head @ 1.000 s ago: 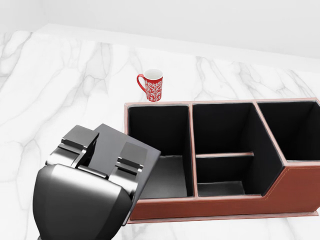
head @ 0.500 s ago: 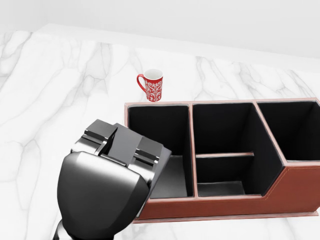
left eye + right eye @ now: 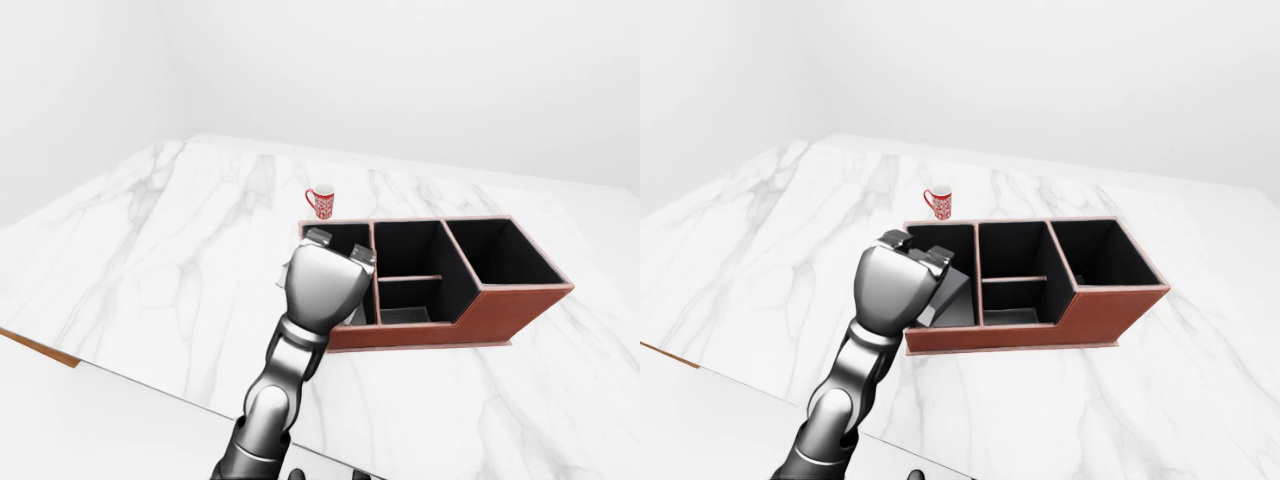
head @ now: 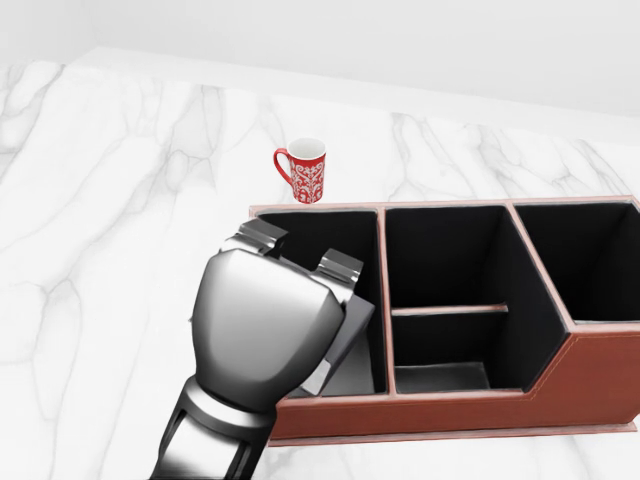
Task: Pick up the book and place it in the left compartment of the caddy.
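So the chrome two-finger left hand [image 4: 268, 320] has its fingers clamped on the flat dark grey hardcover book [image 4: 345, 335], tilted over the brown leather caddy [image 4: 450, 410]'s left compartment. Probably stiff, light, slick-covered; edge grip seems sensible.

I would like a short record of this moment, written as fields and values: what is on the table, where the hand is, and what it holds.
surface: white marble table
container: brown leather caddy with black compartments
left compartment: leftmost in the head view, partly hidden by the hand
held item: dark flat book, tilted, lower end above the left compartment
left hand: silver two-finger hand, fingers closed on the book, over the caddy's left end
right hand: not visible
other item: red patterned mug, upright, above the caddy in the head view, apart from it
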